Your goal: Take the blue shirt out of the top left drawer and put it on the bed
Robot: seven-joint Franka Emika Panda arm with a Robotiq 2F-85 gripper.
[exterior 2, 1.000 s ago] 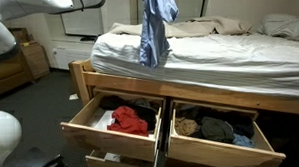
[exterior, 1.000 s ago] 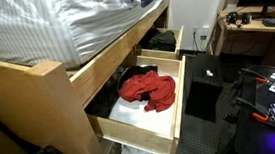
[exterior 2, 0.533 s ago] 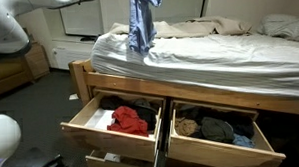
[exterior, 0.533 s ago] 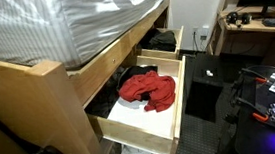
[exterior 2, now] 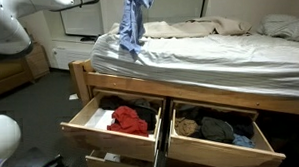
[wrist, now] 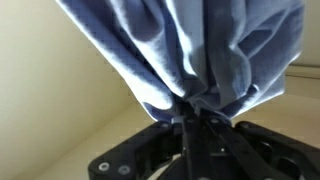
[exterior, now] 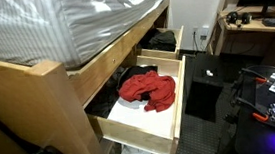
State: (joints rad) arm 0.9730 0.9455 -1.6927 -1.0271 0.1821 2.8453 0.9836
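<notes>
Blue shirt (exterior 2: pixel 133 22) hangs over the bed (exterior 2: pixel 228 53), clenched in the claw (wrist: pixel 190 114).
In the past second it drifted sideways toward the mattress corner, clear of the open top left drawer (exterior 2: pixel 110 145); letting go likely comes next.

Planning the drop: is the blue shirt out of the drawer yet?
Out: the blue shirt hangs over the bed, pinched in the gripper.

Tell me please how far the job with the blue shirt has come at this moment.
Done: the crumpled blue shirt is out of the open top left wooden drawer, where a red garment lies. In hand: the pincer is shut on the shirt, which hangs over the grey-sheeted bed. Left: lower it and release it onto the bed.
</notes>
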